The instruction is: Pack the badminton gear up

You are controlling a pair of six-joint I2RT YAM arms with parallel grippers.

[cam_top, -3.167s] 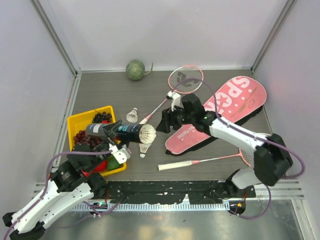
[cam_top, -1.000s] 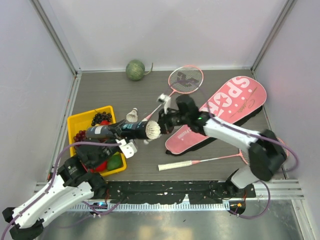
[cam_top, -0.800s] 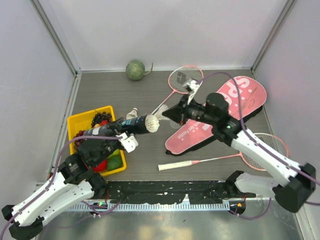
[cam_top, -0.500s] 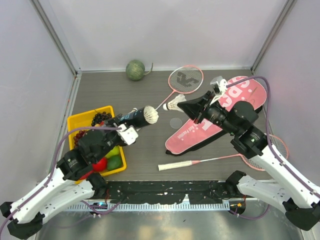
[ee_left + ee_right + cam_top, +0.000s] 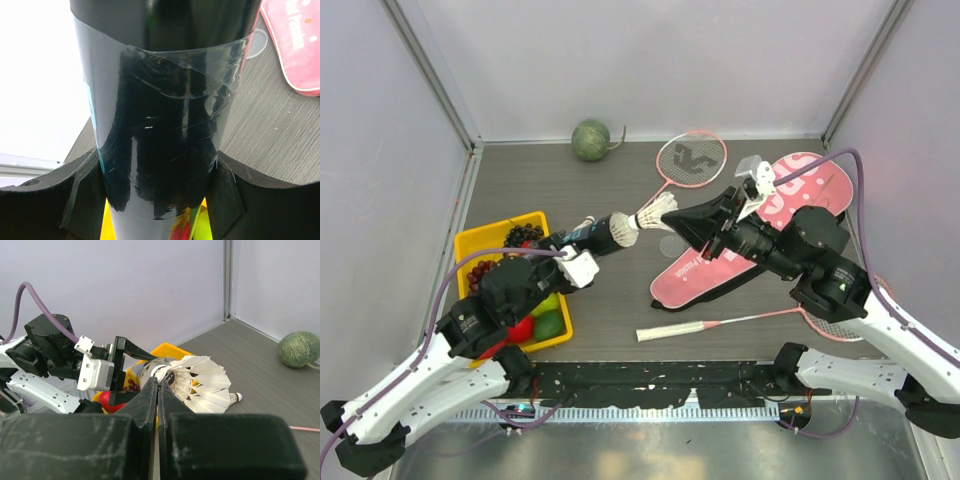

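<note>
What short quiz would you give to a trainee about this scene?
1. True or false: the left gripper holds the black tube.
2. What does the right gripper pinch? A) a racket handle B) a white feather shuttlecock C) a grape
3. Which fruit lies by the back wall?
Key: 1 true; 2 B; 3 the green melon.
</note>
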